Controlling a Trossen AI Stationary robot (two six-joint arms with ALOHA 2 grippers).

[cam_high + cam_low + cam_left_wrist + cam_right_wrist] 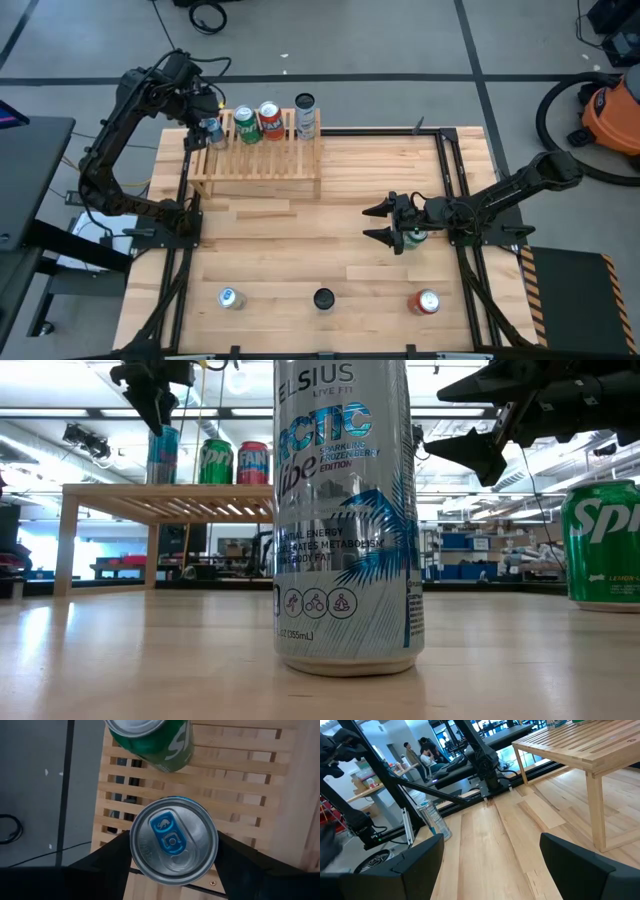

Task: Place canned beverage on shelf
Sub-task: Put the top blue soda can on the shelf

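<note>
Looming nearest the low camera, a Celsius can [343, 510] waits, while the left gripper [174, 851] clamps a blue-tabbed can [173, 840] between its fingers above the shelf [258, 165], evidently for placing; right gripper [383, 224] hangs open, empty.

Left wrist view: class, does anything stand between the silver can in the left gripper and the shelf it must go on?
Nothing visible does. The silver can, clamped in the left gripper, is right over bare slats of the shelf. The green can stands on the shelf beside it, not under it.
</note>
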